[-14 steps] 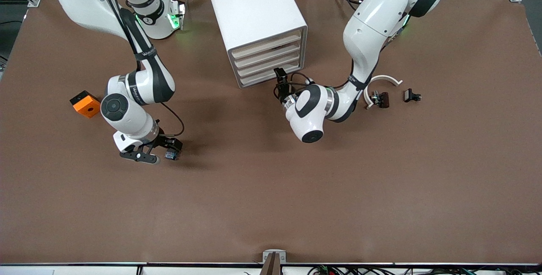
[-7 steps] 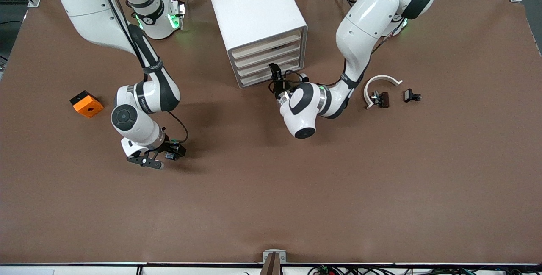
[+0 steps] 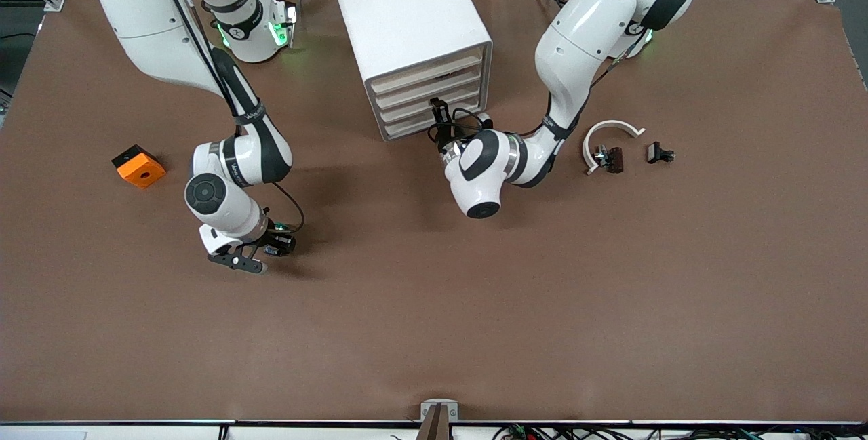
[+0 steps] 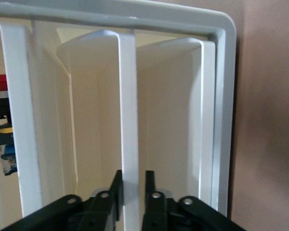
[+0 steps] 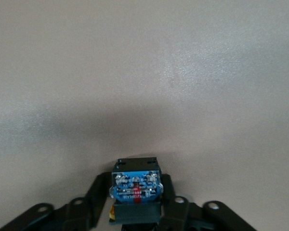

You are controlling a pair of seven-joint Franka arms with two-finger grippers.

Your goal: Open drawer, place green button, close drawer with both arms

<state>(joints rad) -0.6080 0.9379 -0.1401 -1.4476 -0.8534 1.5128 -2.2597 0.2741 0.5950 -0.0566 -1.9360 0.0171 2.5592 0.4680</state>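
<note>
The white cabinet (image 3: 400, 6) stands at the robots' edge of the table, with four pale-fronted drawers facing the front camera. My left gripper (image 3: 439, 109) is at the second drawer from the bottom (image 3: 420, 102). In the left wrist view my left gripper (image 4: 133, 185) is closing on that drawer's (image 4: 127, 96) white front lip, one finger on each side. The drawer sits flush with the others. The button (image 3: 274, 248) lies on the table toward the right arm's end. My right gripper (image 3: 261, 252) is closing on it. In the right wrist view the button's (image 5: 135, 183) blue end shows between the fingers of my right gripper (image 5: 135, 192).
An orange block (image 3: 139, 166) lies near the right arm's elbow. A white curved strip (image 3: 610, 131) and two black clips (image 3: 610, 158) (image 3: 659, 152) lie toward the left arm's end. Small red, yellow and blue parts (image 4: 2, 125) sit in a neighbouring drawer.
My left gripper moved up to the cabinet and began closing on the drawer's front lip. My right gripper lowered slightly and began closing on the button.
</note>
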